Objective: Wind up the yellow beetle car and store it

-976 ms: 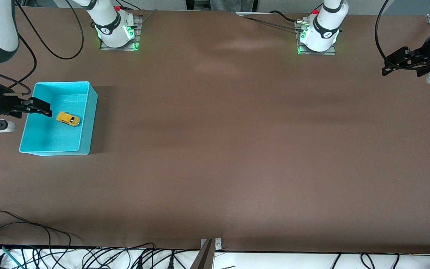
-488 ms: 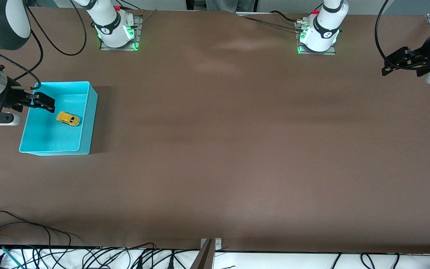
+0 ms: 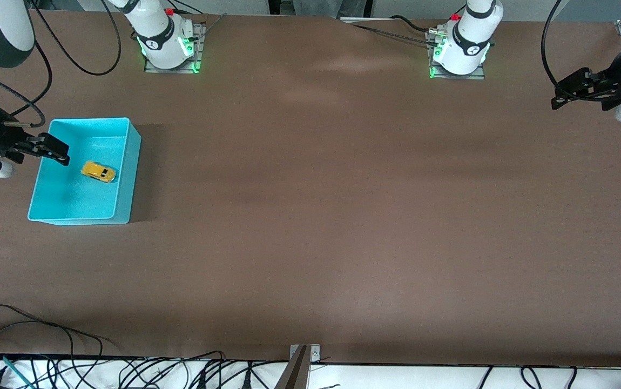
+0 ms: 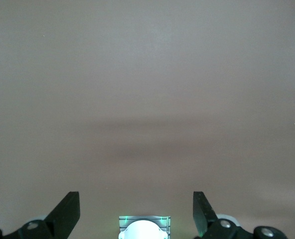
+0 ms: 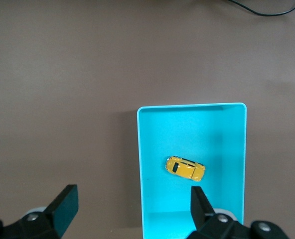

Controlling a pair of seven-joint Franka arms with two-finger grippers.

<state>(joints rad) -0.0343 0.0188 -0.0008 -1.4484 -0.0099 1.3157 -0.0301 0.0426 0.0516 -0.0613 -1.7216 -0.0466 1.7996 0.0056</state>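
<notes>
We see the car (image 3: 98,172) binned, both grippers, right (image 3: 54,151) and left (image 3: 572,92), jaws spread; residual spring tension could shift it.

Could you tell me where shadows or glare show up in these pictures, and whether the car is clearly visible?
Front view: soft dark bands cross the brown table, with a pale sheen near the bases; the turquoise bin casts a shadow toward the left arm's end. Right wrist view: the yellow beetle car is sharp and evenly lit inside the bin. Left wrist view: only faint shadow bands on bare table.
</notes>
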